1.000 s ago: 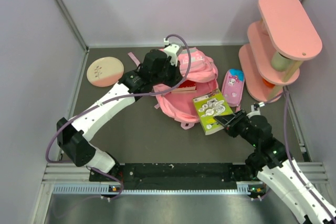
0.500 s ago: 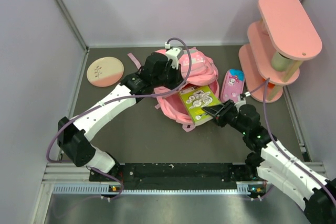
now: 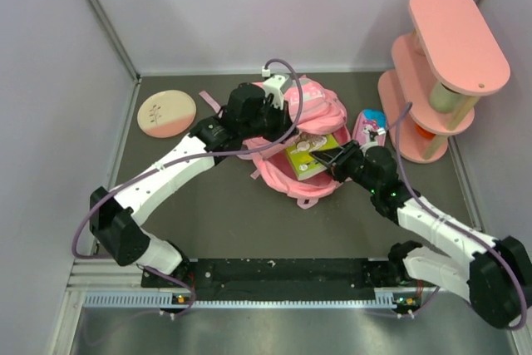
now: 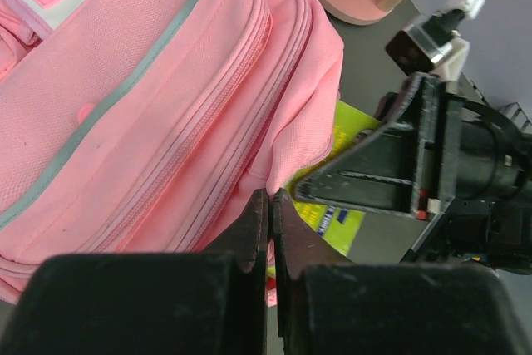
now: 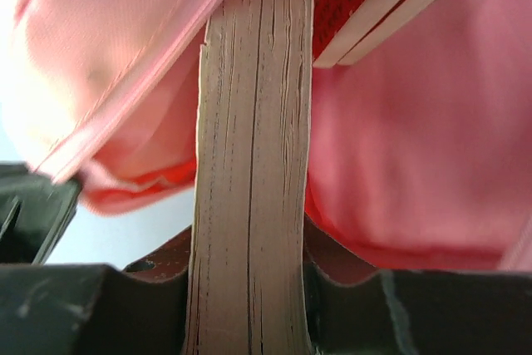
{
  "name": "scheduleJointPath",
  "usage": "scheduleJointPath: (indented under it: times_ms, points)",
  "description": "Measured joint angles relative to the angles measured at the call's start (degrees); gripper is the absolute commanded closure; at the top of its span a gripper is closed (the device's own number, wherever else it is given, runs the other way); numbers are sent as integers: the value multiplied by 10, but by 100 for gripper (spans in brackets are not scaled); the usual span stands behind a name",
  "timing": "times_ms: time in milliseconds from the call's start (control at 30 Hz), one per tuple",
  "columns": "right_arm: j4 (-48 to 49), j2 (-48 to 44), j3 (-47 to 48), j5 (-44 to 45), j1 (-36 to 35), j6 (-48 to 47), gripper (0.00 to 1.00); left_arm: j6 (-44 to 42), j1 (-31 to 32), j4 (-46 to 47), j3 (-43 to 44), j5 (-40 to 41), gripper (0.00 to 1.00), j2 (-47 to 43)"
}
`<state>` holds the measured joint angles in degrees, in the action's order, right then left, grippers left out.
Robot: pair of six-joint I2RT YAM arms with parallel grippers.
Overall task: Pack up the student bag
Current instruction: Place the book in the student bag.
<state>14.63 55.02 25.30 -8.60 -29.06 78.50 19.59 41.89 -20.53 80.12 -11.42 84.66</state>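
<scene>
We see the student bag (image 3: 278, 174), soft pink woven cloth with grey zipper strips and stitched seams. It lies slumped on the table, left of the pink tiered shelf (image 3: 449, 56), whose rounded oblong decks look smooth and hard. A glossy pink pencil case (image 3: 370, 129) sits between the two, near the shelf's foot. A flat round plate (image 3: 166, 112) lies well left of the shelf, beyond the bag.

The table (image 3: 208, 222) is dark, matte grey, and pale lilac wall panels (image 3: 249, 14) close it in. The bag's long axis seems to run far to near, with its mouth gaping toward the near side.

The right gripper (image 3: 332, 158) clamps a thick book (image 3: 306, 155) with a yellow-green cover and rough cream page edges, partly inside that mouth. The left gripper (image 4: 268, 214) has its jaws pressed together at the flap's rim; whether cloth is pinched between them we cannot tell.
</scene>
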Motion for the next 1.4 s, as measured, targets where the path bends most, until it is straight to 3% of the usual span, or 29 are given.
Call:
scheduleJointPath:
  times_ms: [300,467,567,767,900,1067,1233,1400]
  points:
    - [77,179,56,22,-5,16,100,2,3,2,-11,-1,100,-35]
    - [81,244,100,45,-10,5,90,2,6,2,-18,0,100,-48]
    - [90,289,139,46,-12,-5,77,2,6,5,-22,1,100,-51]
    - [95,321,144,37,-12,-21,35,2,6,9,-40,1,100,-59]
    - [94,300,102,29,-13,-32,27,2,9,10,-48,0,100,-62]
    - [90,271,55,22,-13,-33,25,2,10,15,-60,-5,100,-62]
    - [100,249,28,16,-14,-29,59,2,10,24,-72,-7,100,-66]
    - [138,241,-11,14,-16,-12,62,2,10,25,-76,-8,100,-70]
